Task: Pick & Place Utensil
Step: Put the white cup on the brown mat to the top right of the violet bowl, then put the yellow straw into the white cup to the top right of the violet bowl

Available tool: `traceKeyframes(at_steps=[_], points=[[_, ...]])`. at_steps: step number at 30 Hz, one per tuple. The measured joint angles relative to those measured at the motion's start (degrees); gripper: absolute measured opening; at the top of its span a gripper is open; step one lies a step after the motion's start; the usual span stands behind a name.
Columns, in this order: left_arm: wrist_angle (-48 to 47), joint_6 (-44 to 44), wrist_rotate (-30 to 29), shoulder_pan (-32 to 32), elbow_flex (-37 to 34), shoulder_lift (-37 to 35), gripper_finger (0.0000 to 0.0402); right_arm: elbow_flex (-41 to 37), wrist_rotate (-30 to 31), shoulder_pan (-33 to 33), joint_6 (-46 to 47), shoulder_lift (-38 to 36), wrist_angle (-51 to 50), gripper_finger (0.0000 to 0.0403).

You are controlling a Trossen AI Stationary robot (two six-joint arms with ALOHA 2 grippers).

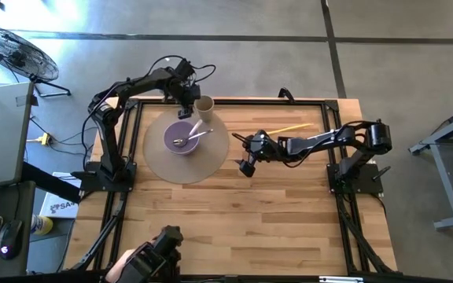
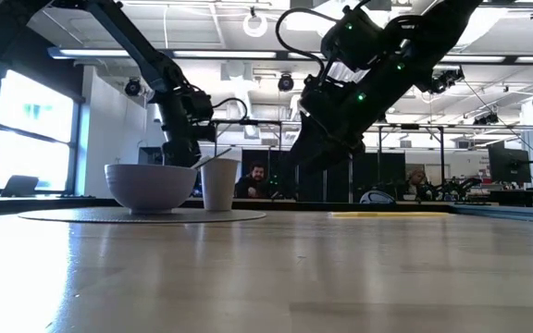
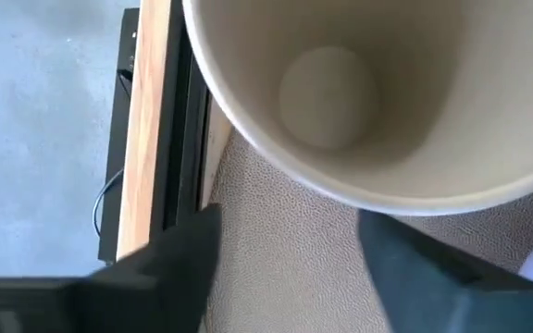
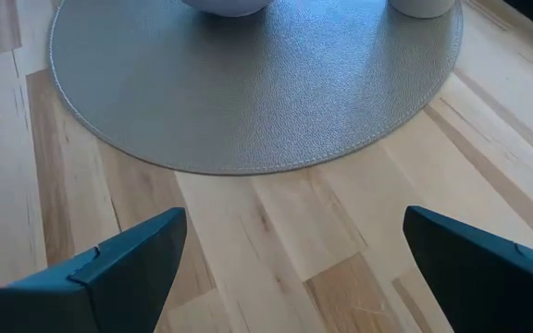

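A purple bowl [image 1: 181, 138] [image 2: 152, 187] stands on a round grey placemat [image 1: 163, 161] [image 4: 248, 102]. A spoon [image 1: 197, 137] and a pale second utensil [image 1: 196, 126] lean in the bowl, handles over its rim. A beige cup [image 1: 204, 107] [image 3: 340, 92] stands upright and empty on the mat's far side. Two yellow chopsticks [image 1: 289, 128] lie on the wood to the right. My left gripper [image 1: 185, 100] [image 3: 290, 268] is open above the mat, just beside the cup. My right gripper [image 1: 242, 154] [image 4: 294, 268] is open over bare wood at the mat's right edge, pointing at the mat.
The wooden table [image 1: 234, 220] stretches bare toward the near side. A black frame rail [image 3: 181, 139] runs along the far edge behind the cup. A fan [image 1: 14, 51] and a desk stand off the table to the left. People sit in the room beyond [image 2: 257, 176].
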Motion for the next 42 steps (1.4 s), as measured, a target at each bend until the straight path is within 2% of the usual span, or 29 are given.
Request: traceKeyframes(at_steps=[8, 13, 22, 33, 42], points=[[-0.82, -0.02, 5.72, -0.44, 0.56, 0.00, 0.0082, 0.00, 0.19, 0.00, -0.01, 0.00, 0.00, 0.0397], [-0.84, -0.69, 9.02, -0.50, 0.56, 0.03, 0.0010, 0.00, 0.19, 0.00, -0.63, 0.00, 0.00, 0.0397], [-0.42, -2.36, 12.15, -2.07, 0.56, 0.11, 0.0011, 0.00, 0.19, 0.00, -1.06, 0.00, 0.02, 0.0397], [0.38, -3.19, 10.38, -3.84, 0.49, 0.11, 0.0005, 0.00, 0.18, 0.00, -1.09, 0.00, 0.02, 0.0397], [-0.36, -7.00, 3.90, -3.34, 0.49, -0.42, 0.0004, 0.02, -0.41, -0.99, -2.40, -0.01, -2.77, 0.0397]])
